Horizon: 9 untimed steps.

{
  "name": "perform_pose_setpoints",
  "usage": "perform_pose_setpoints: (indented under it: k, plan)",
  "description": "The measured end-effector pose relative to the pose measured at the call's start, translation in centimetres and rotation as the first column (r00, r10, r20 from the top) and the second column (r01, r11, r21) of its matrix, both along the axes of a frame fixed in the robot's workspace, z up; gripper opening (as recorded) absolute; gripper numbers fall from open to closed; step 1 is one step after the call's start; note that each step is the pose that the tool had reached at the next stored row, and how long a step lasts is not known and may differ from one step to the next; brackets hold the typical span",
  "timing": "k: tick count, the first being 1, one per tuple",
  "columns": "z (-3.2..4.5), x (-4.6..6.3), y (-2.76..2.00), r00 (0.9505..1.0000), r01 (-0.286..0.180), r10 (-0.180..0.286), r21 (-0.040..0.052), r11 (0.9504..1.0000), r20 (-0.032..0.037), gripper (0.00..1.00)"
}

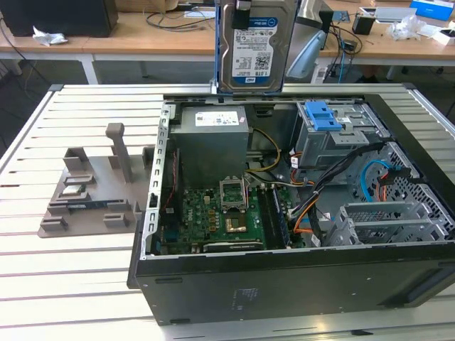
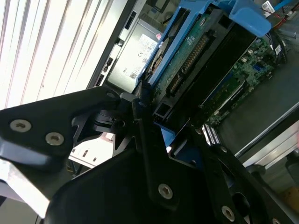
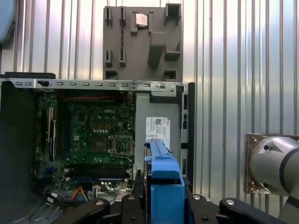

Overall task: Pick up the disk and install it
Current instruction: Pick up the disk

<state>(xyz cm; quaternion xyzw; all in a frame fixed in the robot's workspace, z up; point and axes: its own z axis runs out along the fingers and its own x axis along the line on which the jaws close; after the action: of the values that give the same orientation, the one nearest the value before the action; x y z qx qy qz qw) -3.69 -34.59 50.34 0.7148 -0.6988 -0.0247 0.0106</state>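
Closest in, the black hand (image 3: 164, 198) is clenched on the blue-framed disk (image 1: 252, 46), gripping its carrier edges. The disk hangs upright in the air, label toward the exterior view, above the open computer case (image 1: 284, 284) near its grey power supply (image 1: 212, 142). The case lies on the slatted tabletop (image 1: 78, 284) beside a grey fixture (image 1: 92, 192).

You had the disk (image 1: 252, 46) hanging above the open case (image 1: 284, 284), with free air under it. Below, the power-supply box (image 1: 213, 138) and the drive cage (image 1: 334, 142) stood side by side with a narrow gap between them, and cables (image 1: 348, 162) crossed the bay beside the cage. At the exterior view's left, the slatted table (image 1: 43, 284) lay open around the grey fixture (image 1: 92, 188).
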Motion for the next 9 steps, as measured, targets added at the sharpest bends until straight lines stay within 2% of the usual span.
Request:
perform_pose_setpoints:
  k: [9]
  plan:
    - [-0.02, 1.9, -0.12, 1.0, 0.0, 0.0, 0.0002, 1.0, -0.0003, 0.37]
